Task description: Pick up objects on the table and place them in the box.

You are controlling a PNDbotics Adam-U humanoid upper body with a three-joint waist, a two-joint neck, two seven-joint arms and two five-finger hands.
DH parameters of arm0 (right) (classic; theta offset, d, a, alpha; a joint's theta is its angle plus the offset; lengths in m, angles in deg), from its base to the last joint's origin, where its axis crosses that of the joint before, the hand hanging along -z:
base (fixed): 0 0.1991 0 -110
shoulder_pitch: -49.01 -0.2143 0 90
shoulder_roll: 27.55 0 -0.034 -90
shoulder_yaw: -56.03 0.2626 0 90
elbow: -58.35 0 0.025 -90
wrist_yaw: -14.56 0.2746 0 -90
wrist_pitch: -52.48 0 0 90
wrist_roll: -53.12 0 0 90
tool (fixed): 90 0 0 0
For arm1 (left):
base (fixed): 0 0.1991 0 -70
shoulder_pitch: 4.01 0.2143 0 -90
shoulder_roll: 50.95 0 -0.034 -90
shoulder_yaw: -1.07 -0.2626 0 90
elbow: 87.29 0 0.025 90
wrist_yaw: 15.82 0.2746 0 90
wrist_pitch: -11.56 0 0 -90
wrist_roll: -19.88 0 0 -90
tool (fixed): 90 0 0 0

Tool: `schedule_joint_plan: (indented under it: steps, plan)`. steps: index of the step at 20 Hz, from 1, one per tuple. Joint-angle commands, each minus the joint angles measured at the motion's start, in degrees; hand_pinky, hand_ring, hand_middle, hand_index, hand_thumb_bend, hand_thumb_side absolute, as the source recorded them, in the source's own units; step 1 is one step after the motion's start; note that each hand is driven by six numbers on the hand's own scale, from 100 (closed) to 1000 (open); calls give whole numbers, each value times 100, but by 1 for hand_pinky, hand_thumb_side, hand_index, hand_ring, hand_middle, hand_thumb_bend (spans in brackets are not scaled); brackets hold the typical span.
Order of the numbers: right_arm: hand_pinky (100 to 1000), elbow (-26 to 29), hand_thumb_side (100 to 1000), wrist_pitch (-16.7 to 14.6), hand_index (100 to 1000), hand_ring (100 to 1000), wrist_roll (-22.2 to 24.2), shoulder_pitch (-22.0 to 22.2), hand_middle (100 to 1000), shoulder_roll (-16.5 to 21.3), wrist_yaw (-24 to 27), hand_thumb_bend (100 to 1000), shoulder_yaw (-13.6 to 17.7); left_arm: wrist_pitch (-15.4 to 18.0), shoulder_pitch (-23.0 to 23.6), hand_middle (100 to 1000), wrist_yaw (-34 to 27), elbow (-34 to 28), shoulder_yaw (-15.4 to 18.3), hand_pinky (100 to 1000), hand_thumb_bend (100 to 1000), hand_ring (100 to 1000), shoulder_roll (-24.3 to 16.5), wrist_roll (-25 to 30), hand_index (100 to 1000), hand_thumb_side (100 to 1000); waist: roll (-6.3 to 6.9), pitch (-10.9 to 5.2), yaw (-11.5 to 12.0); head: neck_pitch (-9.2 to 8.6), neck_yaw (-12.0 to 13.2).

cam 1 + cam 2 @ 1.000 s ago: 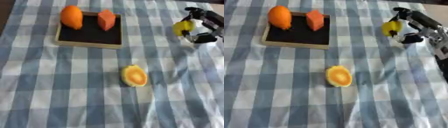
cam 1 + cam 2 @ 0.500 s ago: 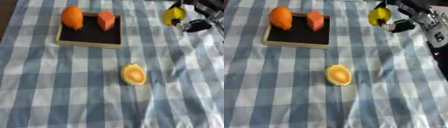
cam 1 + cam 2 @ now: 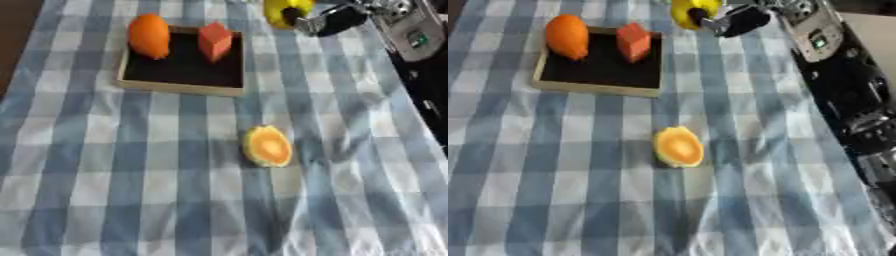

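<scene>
One yellow object (image 3: 686,11) is in your right hand (image 3: 732,20), fingers curled round it, up at the far edge of the table just right of the box (image 3: 184,86) and slightly beyond its far corner. I cannot tell what the yellow thing is beyond its rounded shape. The box already holds an orange (image 3: 149,35) at its far left and a reddish block (image 3: 214,41) at its far right, so the free room is the dark near half. Carry the yellow object left and toward you until it hangs over that bare patch, clear of the block, then lower it before you let the fingers spread; a release from height would likely let a round thing roll against the others or hop the low rim. Keep the forearm (image 3: 833,75) high as you cross so it does not drag the checked cloth (image 3: 105,175). The halved orange (image 3: 267,146) lies on the cloth nearer you, well apart from the box, and is left to fetch. Your left hand shows in neither view.
</scene>
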Motion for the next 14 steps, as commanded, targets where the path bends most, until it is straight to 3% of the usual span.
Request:
schedule_joint_plan:
  steps: [1, 14]
  plan:
    - [932, -5, 242, -57, 754, 1000, 265, -209, 112, -123, -26, 100, -2, 46, -120, 736, -62, -112, -29, 696, 100, 784, -5, -1, 828, 669, -28, -231, 20, 40, -50]
    - [946, -525, 220, -372, 764, 1000, 165, -242, 132, -577, -762, 100, -160, 95, -295, 733, -161, -112, -103, 695, 100, 781, 130, 3, 828, 661, -46, -213, 216, 23, -118]
